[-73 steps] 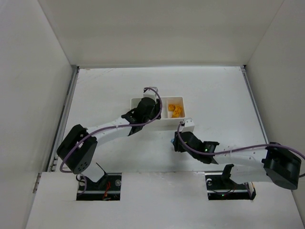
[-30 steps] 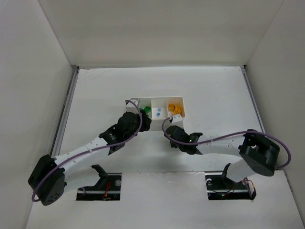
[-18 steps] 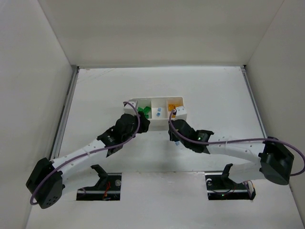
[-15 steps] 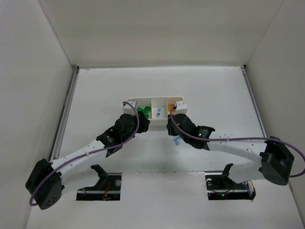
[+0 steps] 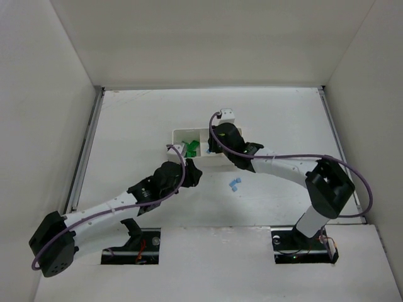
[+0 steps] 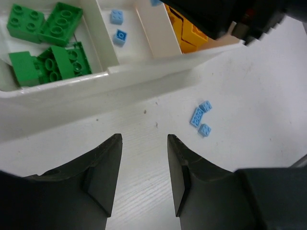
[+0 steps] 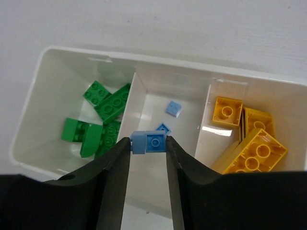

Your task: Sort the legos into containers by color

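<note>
The white three-compartment tray [image 7: 144, 88] [image 5: 178, 133] [image 6: 144, 72] holds green bricks [image 7: 103, 103] [image 6: 43, 28] on the left, two tiny light blue bricks [image 7: 173, 108] [image 6: 116, 17] in the middle and yellow-orange bricks [image 7: 249, 139] on the right. My right gripper [image 7: 147, 143] [image 5: 217, 135] is shut on a light blue brick [image 7: 149, 143] and holds it above the middle compartment. My left gripper [image 6: 144, 143] [image 5: 187, 173] is open and empty over the table just in front of the tray. Three light blue bricks [image 6: 200, 118] [image 5: 234, 184] lie on the table right of it.
White walls enclose the table on the left, back and right. The right arm [image 5: 277, 163] reaches over the tray's right end from the near right. The left arm [image 5: 107, 204] lies diagonally from the near left.
My right gripper has moved from the table in front of the tray up over the tray with a light blue brick. My left gripper has drawn back from the tray toward me.
</note>
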Controlling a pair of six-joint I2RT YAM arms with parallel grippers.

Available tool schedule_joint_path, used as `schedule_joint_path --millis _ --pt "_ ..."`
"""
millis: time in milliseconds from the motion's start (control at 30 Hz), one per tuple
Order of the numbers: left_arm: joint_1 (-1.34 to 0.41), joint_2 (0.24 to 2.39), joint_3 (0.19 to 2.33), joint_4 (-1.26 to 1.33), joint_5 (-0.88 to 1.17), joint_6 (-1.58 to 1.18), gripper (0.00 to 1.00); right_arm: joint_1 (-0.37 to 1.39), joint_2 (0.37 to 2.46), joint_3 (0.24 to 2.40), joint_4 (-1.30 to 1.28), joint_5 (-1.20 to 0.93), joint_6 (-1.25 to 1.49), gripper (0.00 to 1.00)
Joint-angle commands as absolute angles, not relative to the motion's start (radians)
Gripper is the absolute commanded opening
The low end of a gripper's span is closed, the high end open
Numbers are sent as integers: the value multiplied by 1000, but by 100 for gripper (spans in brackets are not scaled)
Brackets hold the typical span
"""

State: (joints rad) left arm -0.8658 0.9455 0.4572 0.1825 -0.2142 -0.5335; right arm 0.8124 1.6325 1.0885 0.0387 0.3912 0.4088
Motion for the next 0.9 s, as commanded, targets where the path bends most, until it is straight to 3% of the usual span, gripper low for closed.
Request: schedule_joint_path --millis 0,167,267,333,467,533,867 --pt "-922 960 448 242 -210 -543 40 798 1651 1144 106 374 396 44" --pt "-1002 1038 460 302 -229 -531 41 791 1640 1152 107 374 397 54" --pt "-1033 1098 482 336 -229 -525 41 783 1609 1128 109 385 400 53" --pt "-1054 1141 497 360 -229 -523 41 774 1563 1085 117 402 414 50" --pt "-1113 1251 541 423 -229 -520 39 746 1427 933 143 442 466 31" --pt "-1143 1316 570 443 -229 -509 36 725 1346 837 153 451 497 27" --pt "-1157 1534 718 428 -198 -448 35 670 1134 583 216 440 535 39"
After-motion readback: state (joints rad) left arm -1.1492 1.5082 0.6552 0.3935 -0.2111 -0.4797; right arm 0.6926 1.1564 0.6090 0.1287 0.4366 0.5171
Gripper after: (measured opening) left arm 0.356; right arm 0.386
